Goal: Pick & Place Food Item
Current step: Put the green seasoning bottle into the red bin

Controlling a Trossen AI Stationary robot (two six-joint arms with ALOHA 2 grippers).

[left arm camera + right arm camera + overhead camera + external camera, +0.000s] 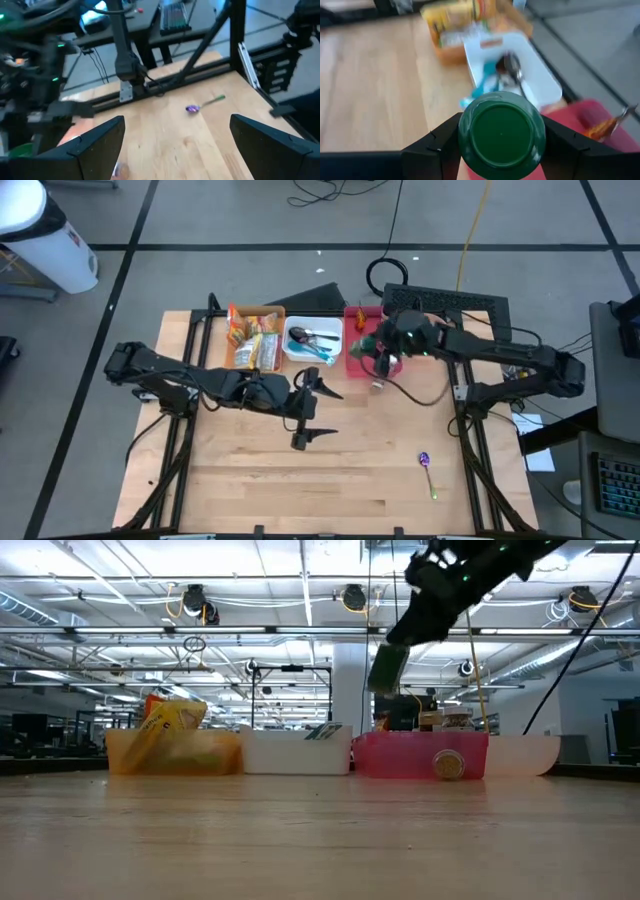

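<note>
My right gripper (501,150) clamps a green-lidded jar (501,134) by its sides and holds it in the air above the red bin (400,755) at the back of the bench (330,470). The white bin (312,343) with spoons sits just beside the red one, and the orange bin (252,340) of snack packets beyond it. My left gripper (308,412) hangs wide open, empty, over mid-bench. A purple spoon (426,465) lies near the bench's right front.

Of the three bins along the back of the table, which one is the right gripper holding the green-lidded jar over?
The red bin, rightmost of the three. The right gripper holds the green-lidded jar above it; the white bin and orange bin sit further left.
</note>
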